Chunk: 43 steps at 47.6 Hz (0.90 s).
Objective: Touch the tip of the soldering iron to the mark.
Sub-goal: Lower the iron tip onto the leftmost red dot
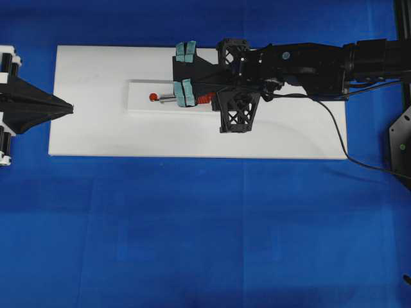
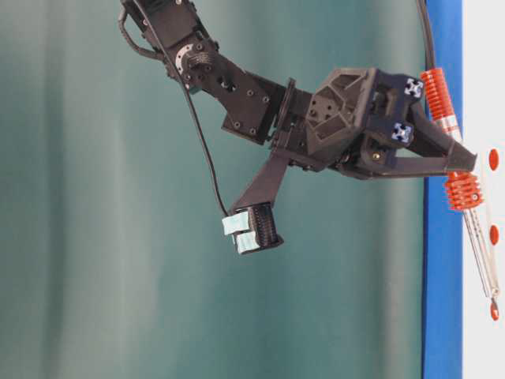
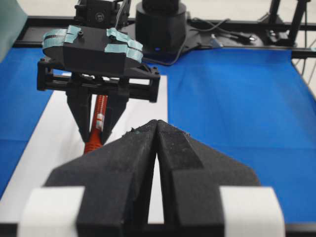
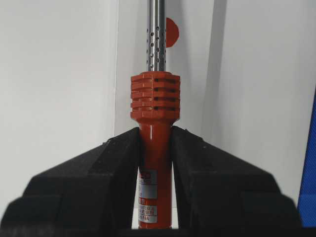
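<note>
At nine o'clock on the white board (image 1: 90, 138), the left gripper (image 1: 67, 108) sat clenched and empty; toward three o'clock the right gripper (image 4: 155, 148) grasped the soldering iron (image 4: 154, 163).

The iron lay along the board, its tip (image 2: 493, 298) pointing to nine o'clock, close to the red mark (image 1: 153, 97). It looked light and stiff, the smooth handle likely slippery, the thin shaft fragile; the ribbed orange handle seemed the right place to hold it.

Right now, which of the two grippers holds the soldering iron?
The right gripper: its jaws clamp the soldering iron by its orange handle. The left gripper is shut and empty.
</note>
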Available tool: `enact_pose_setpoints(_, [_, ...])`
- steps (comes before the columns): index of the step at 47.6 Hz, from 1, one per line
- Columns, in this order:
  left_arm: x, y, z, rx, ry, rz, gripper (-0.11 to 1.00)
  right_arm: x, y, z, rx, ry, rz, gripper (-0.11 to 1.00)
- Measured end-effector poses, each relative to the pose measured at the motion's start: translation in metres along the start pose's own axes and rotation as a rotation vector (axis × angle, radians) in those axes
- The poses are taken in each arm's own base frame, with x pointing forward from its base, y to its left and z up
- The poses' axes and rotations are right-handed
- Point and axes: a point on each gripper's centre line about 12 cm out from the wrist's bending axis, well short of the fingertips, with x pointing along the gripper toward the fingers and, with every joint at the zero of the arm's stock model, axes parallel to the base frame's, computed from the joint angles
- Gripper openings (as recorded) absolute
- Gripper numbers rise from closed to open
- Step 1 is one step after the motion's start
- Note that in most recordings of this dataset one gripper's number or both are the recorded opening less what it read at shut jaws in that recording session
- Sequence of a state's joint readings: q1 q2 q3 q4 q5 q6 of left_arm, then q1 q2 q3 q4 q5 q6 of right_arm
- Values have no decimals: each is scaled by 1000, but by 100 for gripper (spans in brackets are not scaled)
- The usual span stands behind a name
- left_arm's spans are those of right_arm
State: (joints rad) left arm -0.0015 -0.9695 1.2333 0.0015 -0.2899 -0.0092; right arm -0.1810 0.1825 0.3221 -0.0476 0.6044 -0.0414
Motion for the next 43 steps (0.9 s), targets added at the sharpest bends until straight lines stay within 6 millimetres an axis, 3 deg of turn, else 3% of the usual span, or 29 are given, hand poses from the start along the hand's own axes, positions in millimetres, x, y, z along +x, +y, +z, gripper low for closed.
enact_pose_setpoints(43, [0, 0, 0, 0, 2, 0, 0, -1, -2, -1, 6, 8, -2, 6])
